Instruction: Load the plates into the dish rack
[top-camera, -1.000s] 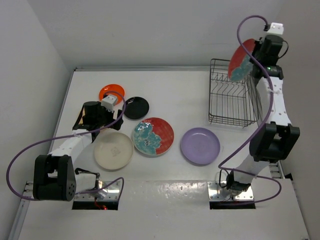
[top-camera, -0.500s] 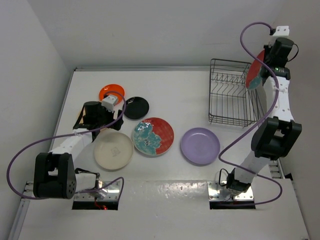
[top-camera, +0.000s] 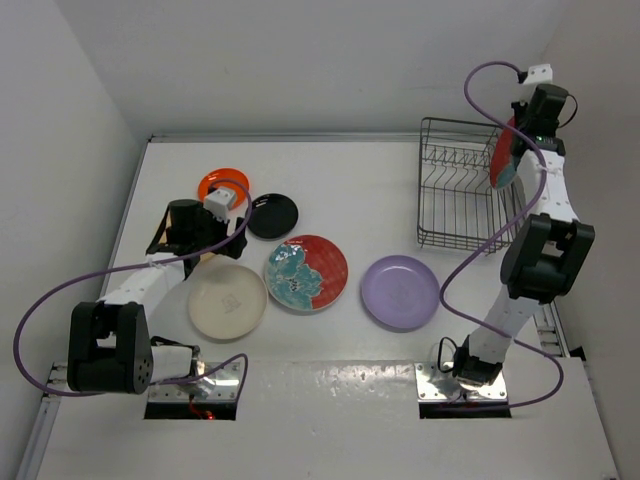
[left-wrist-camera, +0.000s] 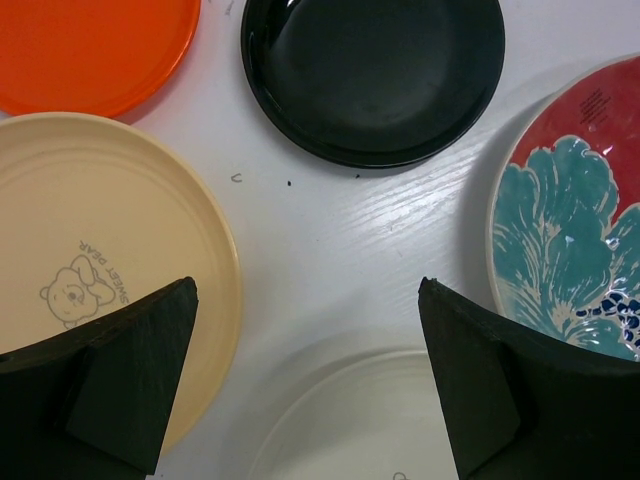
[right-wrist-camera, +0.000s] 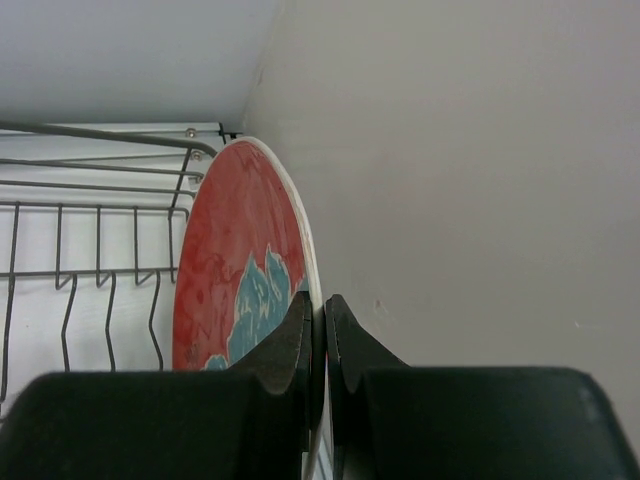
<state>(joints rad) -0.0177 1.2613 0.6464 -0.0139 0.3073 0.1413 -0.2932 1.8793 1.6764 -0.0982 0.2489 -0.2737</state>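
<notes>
My right gripper (top-camera: 520, 142) (right-wrist-camera: 318, 305) is shut on the rim of a red plate with a teal floral pattern (top-camera: 503, 155) (right-wrist-camera: 235, 270). It holds the plate on edge over the right end of the dark wire dish rack (top-camera: 455, 200) (right-wrist-camera: 90, 200). On the table lie the orange (top-camera: 222, 183), black (top-camera: 272, 215), second red floral (top-camera: 306, 272), cream (top-camera: 227, 300) and lavender (top-camera: 400, 292) plates. My left gripper (top-camera: 220, 228) (left-wrist-camera: 308, 290) hangs open above the gap between the tan-yellow plate (left-wrist-camera: 90, 260), black plate (left-wrist-camera: 375, 75) and cream plate (left-wrist-camera: 360, 420), holding nothing.
The right wall (right-wrist-camera: 480, 150) stands close behind the held plate and the rack. The rack's upright prongs (right-wrist-camera: 105, 300) show to the left of the plate. A purple cable (top-camera: 480, 95) loops above the rack.
The right arm swung the red floral plate to the right and turned it edge-on over the rack's right end. The left arm has not moved.
</notes>
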